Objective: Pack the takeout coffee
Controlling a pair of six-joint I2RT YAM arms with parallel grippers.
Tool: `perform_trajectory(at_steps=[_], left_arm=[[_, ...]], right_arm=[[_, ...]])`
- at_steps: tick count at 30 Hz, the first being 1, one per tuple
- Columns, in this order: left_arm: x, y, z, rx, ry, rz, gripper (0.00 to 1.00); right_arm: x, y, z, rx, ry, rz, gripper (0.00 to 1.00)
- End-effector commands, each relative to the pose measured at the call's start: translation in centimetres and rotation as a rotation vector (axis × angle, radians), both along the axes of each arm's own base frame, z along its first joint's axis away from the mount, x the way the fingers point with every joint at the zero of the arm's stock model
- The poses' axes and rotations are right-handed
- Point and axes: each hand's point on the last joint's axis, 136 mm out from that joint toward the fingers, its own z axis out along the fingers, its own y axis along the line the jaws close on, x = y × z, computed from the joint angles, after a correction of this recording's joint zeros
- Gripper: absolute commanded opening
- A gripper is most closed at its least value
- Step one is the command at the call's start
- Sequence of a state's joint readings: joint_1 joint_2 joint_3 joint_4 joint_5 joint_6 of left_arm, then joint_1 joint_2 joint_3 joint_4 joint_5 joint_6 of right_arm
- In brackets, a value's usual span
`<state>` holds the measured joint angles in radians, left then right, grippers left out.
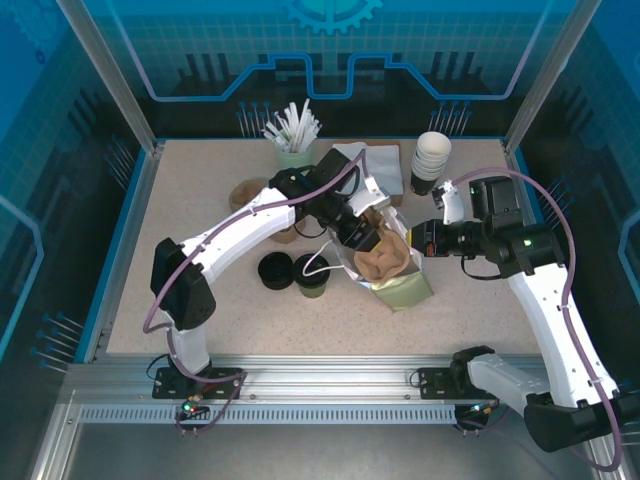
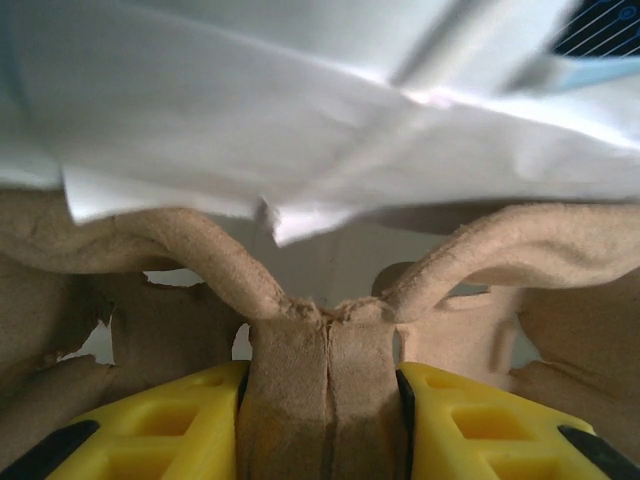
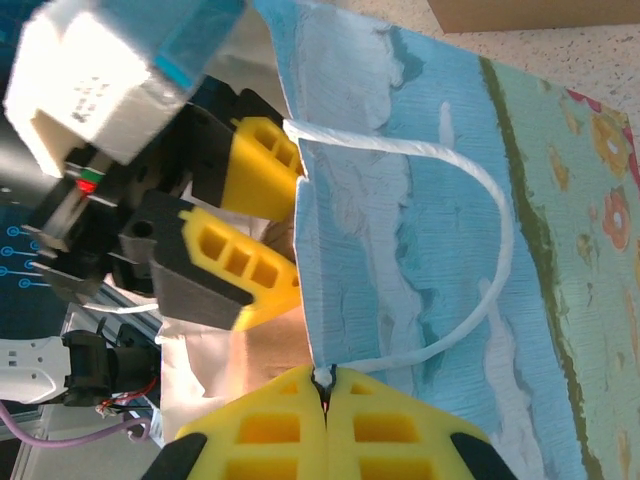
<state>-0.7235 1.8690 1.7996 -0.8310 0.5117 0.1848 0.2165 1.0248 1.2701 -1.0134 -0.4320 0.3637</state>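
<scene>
The bag [image 1: 408, 290] lies open-mouthed mid-surface [image 1: 200, 220], with a brown pulp carrier [image 1: 378, 262] sitting in its mouth. The coffee cup [image 1: 312, 280], lid on, stands on the surface just left of the bag, outside it. One white bag handle [image 1: 318, 264] loops across its lid. A spare black lid [image 1: 275, 270] sits just beside it on the left. A tumbler of sticks [image 1: 296, 152] and a stack of white cups [image 1: 431, 158] stand at the far edge.

The left arm reaches diagonally from its base, wrist bent down into the bag mouth. The left end effector [image 2: 322, 378] is clenched on the carrier's central ridge. The right arm bends at the elbow and points left. The right end effector [image 3: 325, 385] is pinched tight on the bag rim where the handle joins.
</scene>
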Motion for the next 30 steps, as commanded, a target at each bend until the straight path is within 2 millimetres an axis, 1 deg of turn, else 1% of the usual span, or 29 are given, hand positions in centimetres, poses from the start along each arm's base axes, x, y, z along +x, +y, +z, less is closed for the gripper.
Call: perform_trajectory(at_steps=[1,7,11,16,24,30], left_arm=[[0.4,-0.2,-1.8,0.019,0.023,0.004,0.39],[0.6,-0.4,-2.6,0.032,0.030,0.011,0.38],[0.5,-0.4,-2.7,0.033,0.022,0.014,0.38],[0.4,-0.5,-2.1,0.048,-0.044,0.024,0.38],[0.1,-0.9,-2.6,0.135,-0.179,0.014,0.39],[0.0,-1.3,-3.2,0.168,-0.185,-0.008,0.39]], right_arm=[[-0.7,0.9,0.2,0.036,-0.001,0.038,0.00],[-0.5,0.9,0.1,0.038,0.000,0.032,0.00],[-0.4,0.9,0.2,0.043,0.000,0.020,0.00],[-0.2,0.4,0.1,0.047,0.007,-0.034,0.00],[0.1,-0.6,-0.5,0.047,0.033,-0.138,0.00],[0.0,-0.8,-1.0,0.038,0.040,-0.150,0.00]])
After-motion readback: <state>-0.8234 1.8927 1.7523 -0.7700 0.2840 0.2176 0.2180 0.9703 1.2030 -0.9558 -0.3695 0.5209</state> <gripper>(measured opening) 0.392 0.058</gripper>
